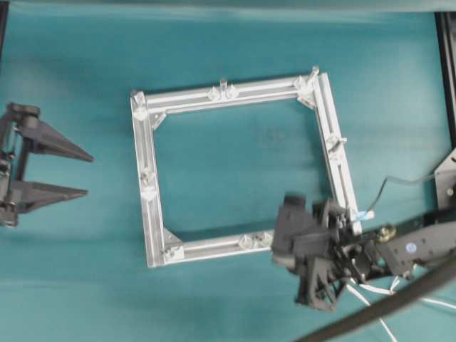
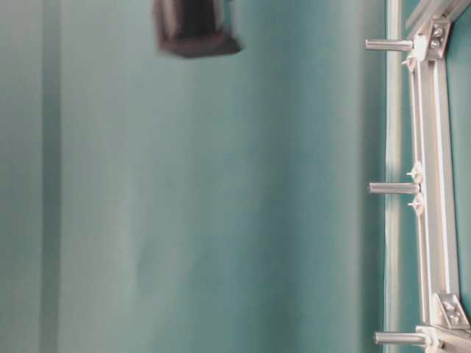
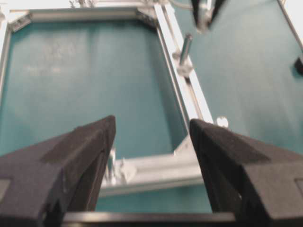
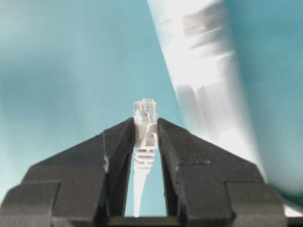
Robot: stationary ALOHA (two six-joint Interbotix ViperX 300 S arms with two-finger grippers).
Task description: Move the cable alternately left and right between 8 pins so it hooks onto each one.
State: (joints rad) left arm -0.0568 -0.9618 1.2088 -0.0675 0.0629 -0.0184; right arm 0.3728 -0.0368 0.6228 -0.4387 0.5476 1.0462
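At the far left of the overhead view, the left gripper is seen with its two black, wedge-shaped fingers spread wide and released; nothing is held or touched. In the left wrist view the finger pads show a matte, finely grained surface, and the frame is seen between them.

At centre, a square frame of silver grooved aluminium bars lies flat on the teal tabletop, with triangular corner brackets. Short silver pins stand upright along its bars; three of them appear in the table-level view as smooth cylindrical posts. No cable is seen hooked onto any pin.

At lower right, the right gripper is positioned at the frame's lower right corner. Its black fingers are clenched narrowly on the cable, gripping the ribbed white boot just below the clear plug, which protrudes past the fingertips. The thin white cord runs back between the fingers; further white strands trail across the tabletop beneath the right arm. The frame bar beside the plug is blurred.
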